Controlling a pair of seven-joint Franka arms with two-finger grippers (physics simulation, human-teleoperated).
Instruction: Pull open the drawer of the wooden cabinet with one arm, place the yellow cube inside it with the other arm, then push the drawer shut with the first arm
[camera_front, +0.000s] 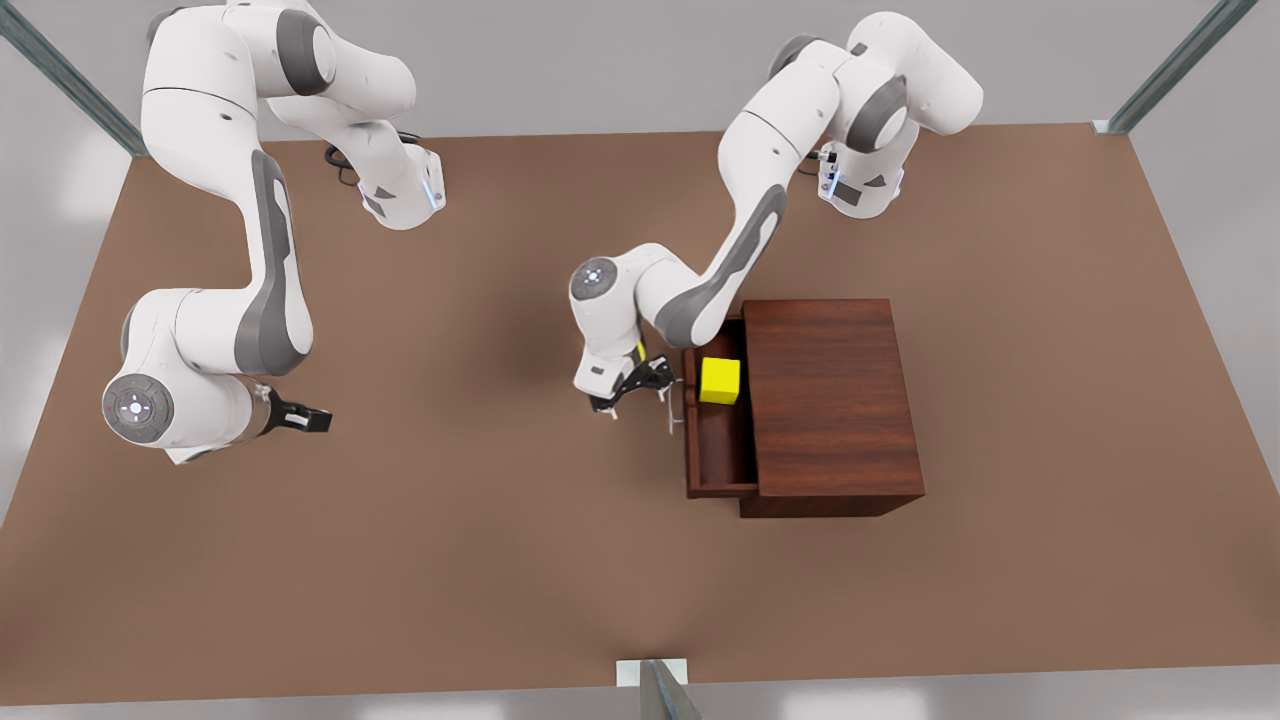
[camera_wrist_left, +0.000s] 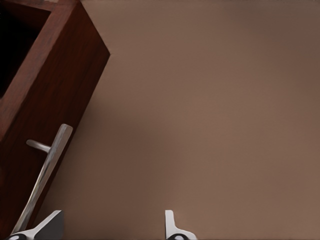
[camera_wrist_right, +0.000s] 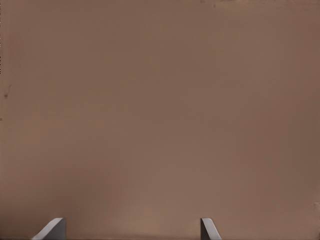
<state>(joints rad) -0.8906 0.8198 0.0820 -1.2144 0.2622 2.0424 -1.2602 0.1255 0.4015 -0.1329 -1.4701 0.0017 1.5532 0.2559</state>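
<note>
The wooden cabinet (camera_front: 830, 400) stands right of the table's middle in the front view. Its drawer (camera_front: 716, 452) is pulled out toward the front view's left, and the yellow cube (camera_front: 720, 381) rests inside it at the far end. A silver bar handle (camera_front: 676, 407) sits on the drawer front (camera_wrist_left: 55, 85). My left gripper (camera_front: 634, 390) hovers just outside that front, open, with one fingertip (camera_wrist_left: 50, 224) close beside the handle (camera_wrist_left: 47, 165). Far off at the front view's left, my right gripper (camera_front: 308, 419) waits open over bare table, nothing between its fingers (camera_wrist_right: 52, 227).
The brown table (camera_front: 450, 560) stretches wide around the cabinet. Metal frame posts stand at the back corners (camera_front: 1170, 70), and another post (camera_front: 660, 690) rises at the middle of the near edge.
</note>
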